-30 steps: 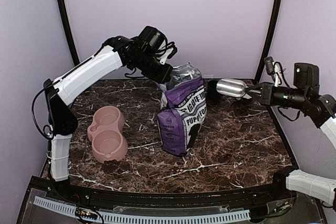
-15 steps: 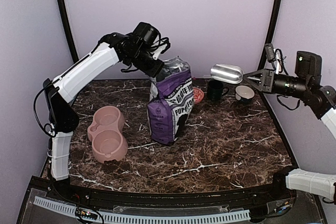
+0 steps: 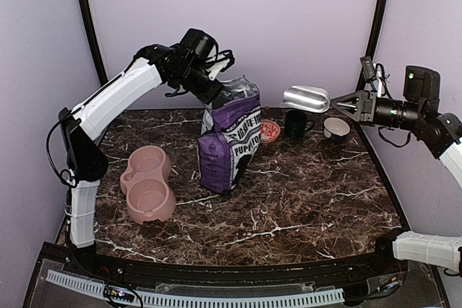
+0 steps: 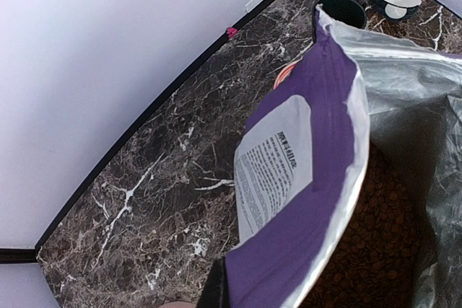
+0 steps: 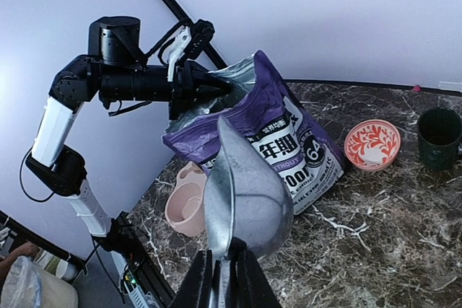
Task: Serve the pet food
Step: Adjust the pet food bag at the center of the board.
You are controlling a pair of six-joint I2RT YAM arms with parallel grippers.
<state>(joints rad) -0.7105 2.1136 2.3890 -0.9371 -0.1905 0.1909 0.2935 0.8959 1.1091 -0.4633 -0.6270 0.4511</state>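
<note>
Since a second ago, our left gripper (image 3: pixel 219 91), clamped tight on the top edge of the purple-and-white bag (image 3: pixel 231 142), has dragged it toward frame left. Our right gripper (image 5: pixel 220 279) pinches a silver scoop (image 5: pixel 245 192). The pet food (image 4: pixel 368 243) lies inside the bag. The print reads "PUP".

Two slim robot arms. The left arm (image 3: pixel 115 102) has glossy white shell segments joined by black cylindrical joints, rising from a white post at its base. Its wrist is a black block topped by a round black housing, where thin black cables (image 3: pixel 222 61) bunch around a small white clip. The right arm (image 3: pixel 433 131) is black and boxy near the wrist and white lower down, and it ends in narrow dark fingers (image 5: pixel 198 283).
</note>
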